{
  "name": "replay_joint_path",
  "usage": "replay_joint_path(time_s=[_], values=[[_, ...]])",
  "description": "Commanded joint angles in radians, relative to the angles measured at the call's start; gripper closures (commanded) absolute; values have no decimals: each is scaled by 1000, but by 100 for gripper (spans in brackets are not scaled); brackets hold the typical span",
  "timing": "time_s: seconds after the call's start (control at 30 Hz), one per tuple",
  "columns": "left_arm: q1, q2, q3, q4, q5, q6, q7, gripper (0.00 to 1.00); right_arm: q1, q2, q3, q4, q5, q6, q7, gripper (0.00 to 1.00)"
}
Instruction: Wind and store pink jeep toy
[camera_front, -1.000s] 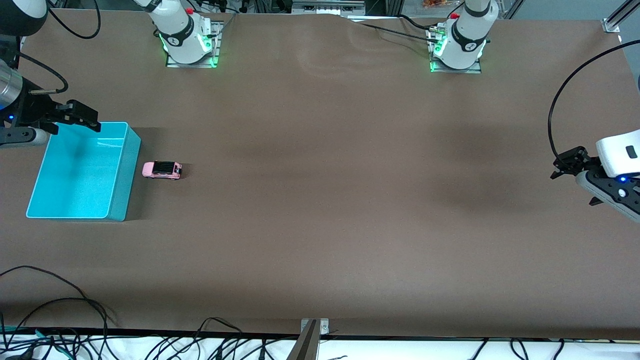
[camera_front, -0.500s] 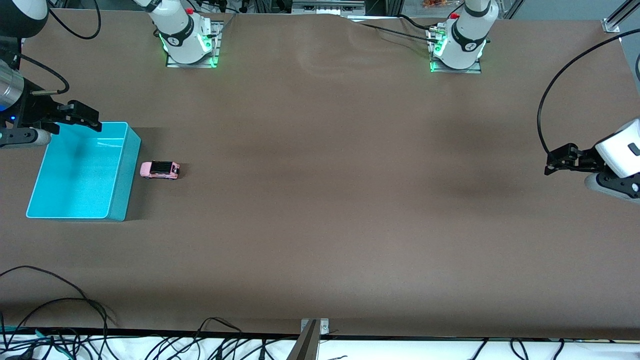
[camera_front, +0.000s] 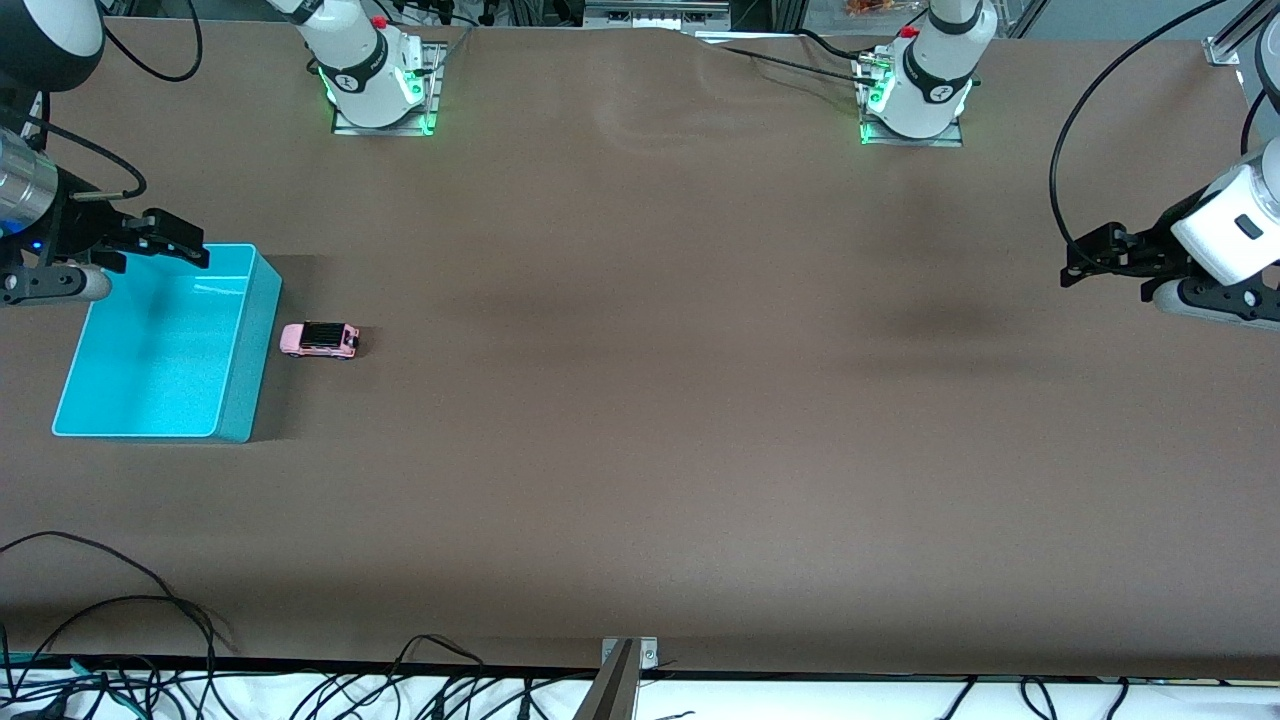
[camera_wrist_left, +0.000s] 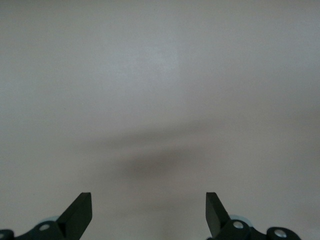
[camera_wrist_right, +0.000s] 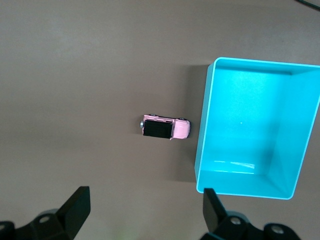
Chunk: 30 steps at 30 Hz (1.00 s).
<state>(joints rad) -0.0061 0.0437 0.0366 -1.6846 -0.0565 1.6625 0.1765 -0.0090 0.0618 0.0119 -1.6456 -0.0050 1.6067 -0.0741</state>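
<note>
- Pink jeep toy (camera_front: 320, 340) (camera_wrist_right: 165, 128): on the bench (camera_front: 640, 400), upright, just beside the turquoise bin (camera_front: 240, 400) (camera_wrist_right: 202, 150), not touching.
- Right gripper (camera_front: 165, 238) (camera_wrist_right: 145, 210): over the bin's rim; jaws wide apart, holding nothing; arm partly cut off.
- Left gripper (camera_front: 1085, 262) (camera_wrist_left: 149, 215): waits over bare bench at the left arm's end; jaws wide apart, holding nothing.

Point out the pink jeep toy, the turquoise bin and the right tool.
pink jeep toy (camera_front: 321, 340): front view, on its black roof.
turquoise bin (camera_front: 252, 345): front view, on its wall beside the jeep.
right tool (camera_front: 178, 240): front view, between its fingertips.

Brown table (camera_front: 640, 420); black cables (camera_front: 120, 640) along near edge.
</note>
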Motion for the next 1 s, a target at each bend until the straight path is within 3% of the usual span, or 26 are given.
replay_joint_path(time_s=[0.0, 0.4, 0.77, 0.97], values=[[5, -21, -6, -23, -26, -6, -19, 0, 0, -36, 0, -114, -3, 100, 7, 0], [-6, -11, -7, -17, -16, -7, -23, 0, 0, -39, 2, -344, -4, 346, 5, 0], [6, -4, -3, -17, -16, -7, -20, 0, 0, -4, 3, -566, -4, 650, 7, 0], [6, 18, -1, 31, -17, -4, -28, 0, 0, 30, 3, -600, -1, 677, 7, 0]])
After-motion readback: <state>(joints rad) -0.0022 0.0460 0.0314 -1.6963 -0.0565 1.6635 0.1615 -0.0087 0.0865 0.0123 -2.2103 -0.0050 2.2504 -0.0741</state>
